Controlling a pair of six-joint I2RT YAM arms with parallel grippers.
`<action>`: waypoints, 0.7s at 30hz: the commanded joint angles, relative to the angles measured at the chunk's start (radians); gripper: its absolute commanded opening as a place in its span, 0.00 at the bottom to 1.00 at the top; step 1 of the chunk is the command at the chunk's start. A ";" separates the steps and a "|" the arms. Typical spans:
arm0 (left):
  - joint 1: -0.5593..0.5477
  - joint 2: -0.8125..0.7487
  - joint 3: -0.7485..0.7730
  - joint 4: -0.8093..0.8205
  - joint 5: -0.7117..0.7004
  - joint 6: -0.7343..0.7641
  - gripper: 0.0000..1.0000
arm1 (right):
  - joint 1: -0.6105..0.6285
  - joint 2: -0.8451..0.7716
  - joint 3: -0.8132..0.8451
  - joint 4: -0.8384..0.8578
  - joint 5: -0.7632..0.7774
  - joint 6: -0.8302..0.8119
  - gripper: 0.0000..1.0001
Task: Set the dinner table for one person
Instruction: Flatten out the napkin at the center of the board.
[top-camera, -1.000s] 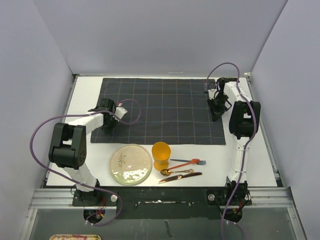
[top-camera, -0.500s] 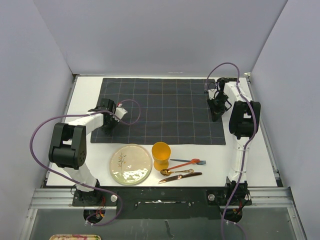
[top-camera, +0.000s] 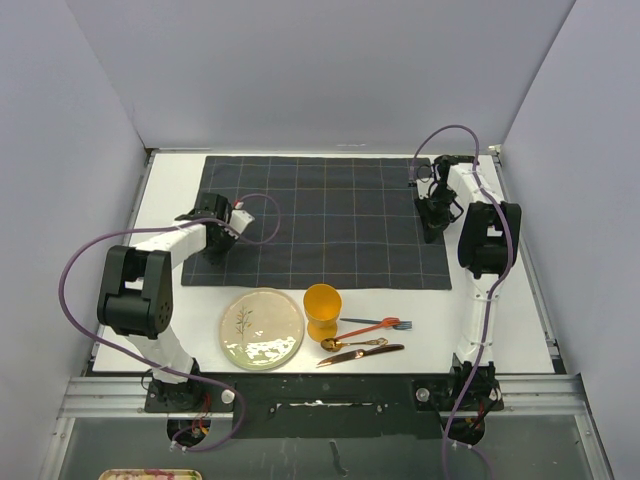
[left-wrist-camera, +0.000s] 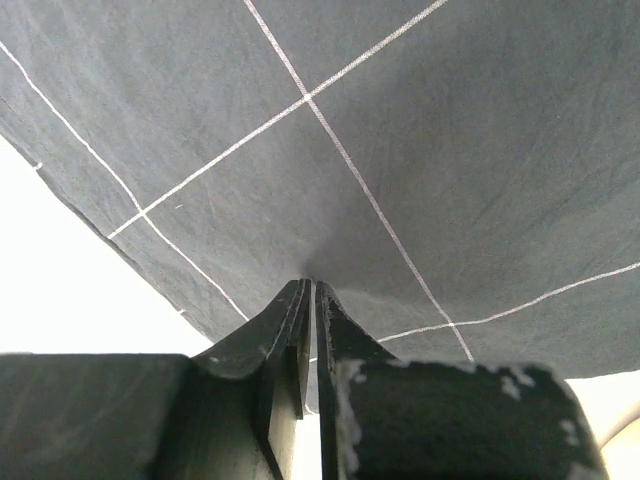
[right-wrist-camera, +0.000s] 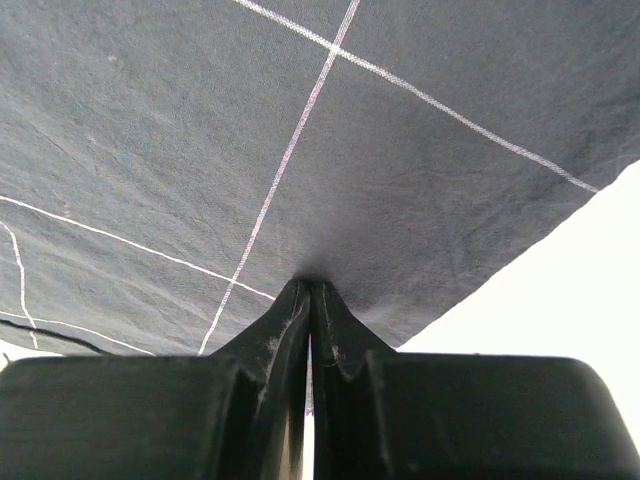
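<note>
The dark grey cloth (top-camera: 320, 220) with a thin light grid lies spread on the far half of the white dinner table (top-camera: 170, 190). My left gripper (top-camera: 216, 250) is just opening a little above the cloth near its left edge. In the left wrist view the cloth (left-wrist-camera: 400, 130) lies flat beneath the slightly parted tips of the left gripper (left-wrist-camera: 312, 283). My right gripper (top-camera: 431, 232) is shut and pinches the cloth near its right edge. In the right wrist view the right gripper (right-wrist-camera: 308, 281) is closed on the cloth (right-wrist-camera: 200, 130).
Near the front edge stand a cream plate (top-camera: 262, 328), an orange cup (top-camera: 322, 310), a red-handled fork (top-camera: 375, 324), a gold spoon (top-camera: 345, 343) and a knife (top-camera: 360, 353). Grey walls enclose three sides. Bare table shows beside the cloth (left-wrist-camera: 60, 260) (right-wrist-camera: 560, 280).
My left wrist has shifted slightly toward the far side having let go of the cloth. The right arm and the tableware have not moved.
</note>
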 joint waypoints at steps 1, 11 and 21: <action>0.014 -0.053 0.047 0.018 -0.003 -0.011 0.07 | -0.001 -0.075 0.030 0.015 0.010 -0.013 0.00; 0.025 -0.129 0.091 0.030 0.001 -0.031 0.14 | 0.020 -0.149 0.088 0.008 -0.014 -0.003 0.00; 0.030 -0.271 0.111 0.013 0.026 -0.073 0.40 | 0.075 -0.254 0.065 0.006 -0.050 0.012 0.06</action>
